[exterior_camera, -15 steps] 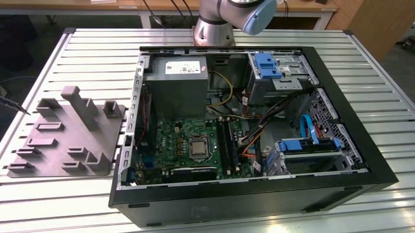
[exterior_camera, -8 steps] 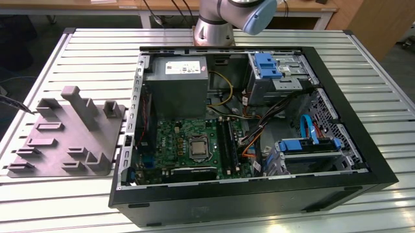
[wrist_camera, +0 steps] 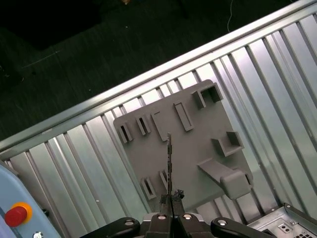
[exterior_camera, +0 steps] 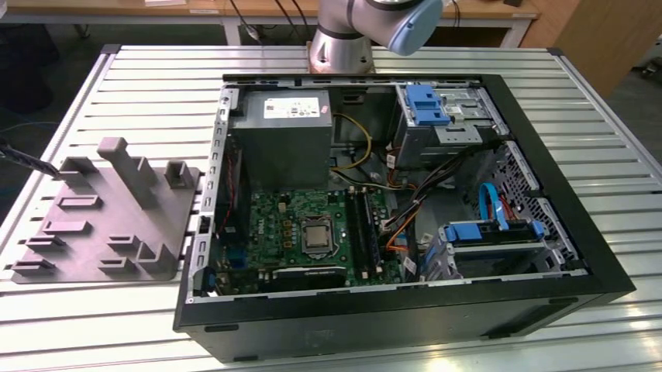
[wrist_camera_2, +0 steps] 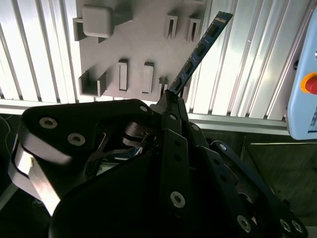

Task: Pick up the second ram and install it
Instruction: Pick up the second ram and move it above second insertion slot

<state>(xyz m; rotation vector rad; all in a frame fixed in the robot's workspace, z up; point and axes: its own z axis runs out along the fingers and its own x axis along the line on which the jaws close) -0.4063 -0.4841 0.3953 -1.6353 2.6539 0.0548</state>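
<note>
The slatted table (exterior_camera: 124, 325) was the biggest thing there, with the grey holder (exterior_camera: 104, 232) lying flat on it. The open case (exterior_camera: 414, 310) lay just beside the holder, on the exterior view's right of it, green board showing inside.

Up over the holder hung the gripper (wrist_camera_2: 171, 94), and its fingers were pinched together on one short end of the ram (wrist_camera_2: 200, 49). There it was: the stick jutted out from the fingertips, long and bare. In the second wrist view it slanted across the holder's edge. In the first wrist view it showed edge-on, a thin dark line over the holder's plate, and it looked to me clear of the slots.

It struck me as a light thing, stiff enough to hold its line from one end, but thin and easy to crack if twisted. The flat faces near an end looked the right place to grip, away from the contact edge. Held that far out, though, it could swing in the fingers at any knock.
</note>
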